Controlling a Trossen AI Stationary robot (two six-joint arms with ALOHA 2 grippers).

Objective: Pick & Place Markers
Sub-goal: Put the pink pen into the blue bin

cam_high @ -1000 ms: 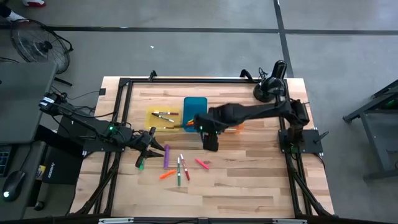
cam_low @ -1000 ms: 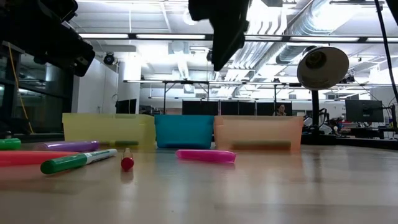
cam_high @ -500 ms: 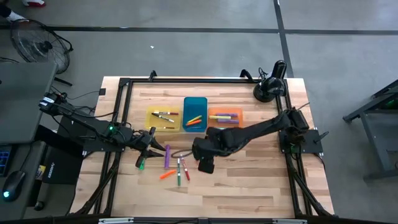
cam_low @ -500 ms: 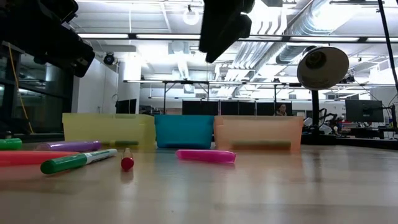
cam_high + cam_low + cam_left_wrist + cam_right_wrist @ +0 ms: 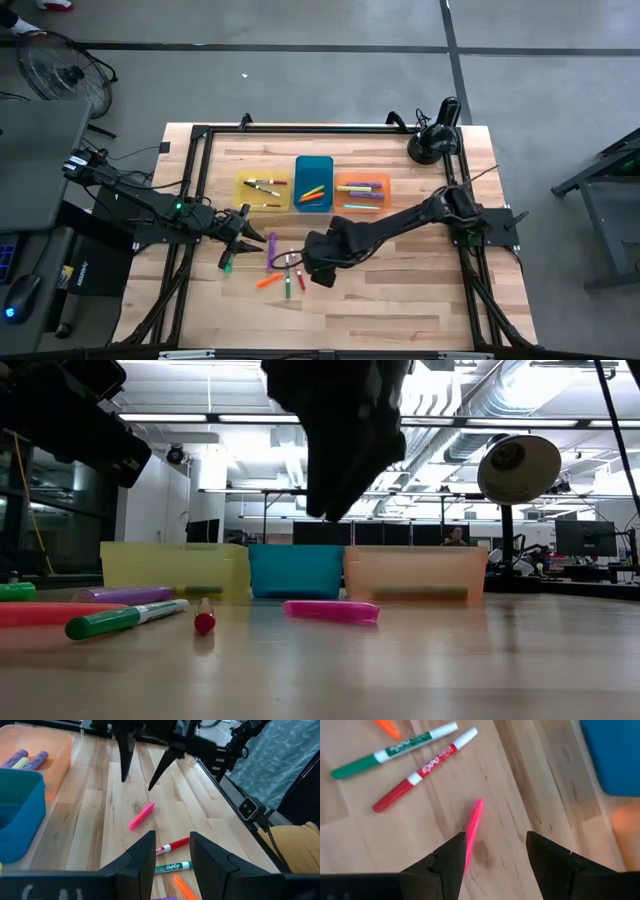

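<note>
Several slim plastic markers (image 5: 288,272) lie loose on the pale wood-grain table (image 5: 400,300), a pink marker (image 5: 473,829) among them. The right gripper (image 5: 492,852) hovers above it, fingers spread and empty. The left gripper (image 5: 169,855), parted and empty, waits left. Farther back stand rectangular yellow, blue and orange trays (image 5: 314,172).

Wooden table (image 5: 400,290) — yellow tray (image 5: 262,191), blue tray (image 5: 314,183), orange tray (image 5: 361,190) in a row, loose markers (image 5: 283,272) scattered nearby, black lamp (image 5: 434,140) at the corner.

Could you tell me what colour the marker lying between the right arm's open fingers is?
Pink marker; right wrist view.
</note>
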